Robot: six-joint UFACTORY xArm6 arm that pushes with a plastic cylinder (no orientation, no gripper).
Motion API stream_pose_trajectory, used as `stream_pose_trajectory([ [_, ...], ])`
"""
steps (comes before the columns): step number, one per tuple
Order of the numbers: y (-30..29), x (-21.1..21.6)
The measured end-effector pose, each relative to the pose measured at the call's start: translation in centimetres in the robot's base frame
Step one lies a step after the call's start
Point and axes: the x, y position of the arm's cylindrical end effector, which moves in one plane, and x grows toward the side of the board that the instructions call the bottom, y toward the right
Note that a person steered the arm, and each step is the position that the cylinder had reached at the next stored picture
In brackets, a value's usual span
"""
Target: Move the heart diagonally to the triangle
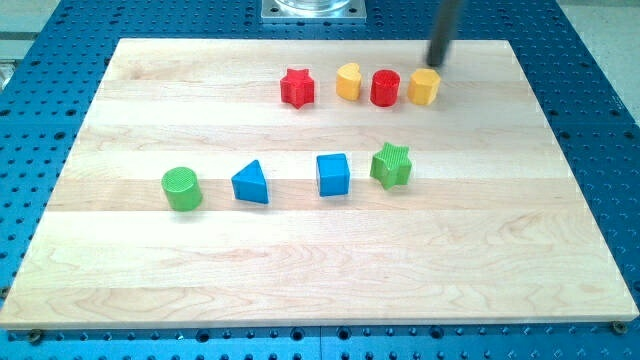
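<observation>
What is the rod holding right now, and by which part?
Nothing; my tip stands just behind the yellow hexagon block, apparently not touching it.

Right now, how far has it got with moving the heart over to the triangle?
Nothing looks done yet: the yellow heart sits in the top row between the red star and red cylinder, far from the blue triangle. My tip is just behind the yellow hexagon, not at the heart. The whole diagonal push remains.

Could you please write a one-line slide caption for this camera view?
My tip sits behind the yellow hexagon, right of the yellow heart; blue triangle lower left.
</observation>
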Motion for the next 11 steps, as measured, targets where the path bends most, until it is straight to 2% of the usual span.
stream_pose_trajectory([
  [1,-8.9,0.8],
  [2,-9.9,3.4],
  [5,-6.9,4.1],
  [8,-7.0,13.1],
  [11,-3.9,11.0],
])
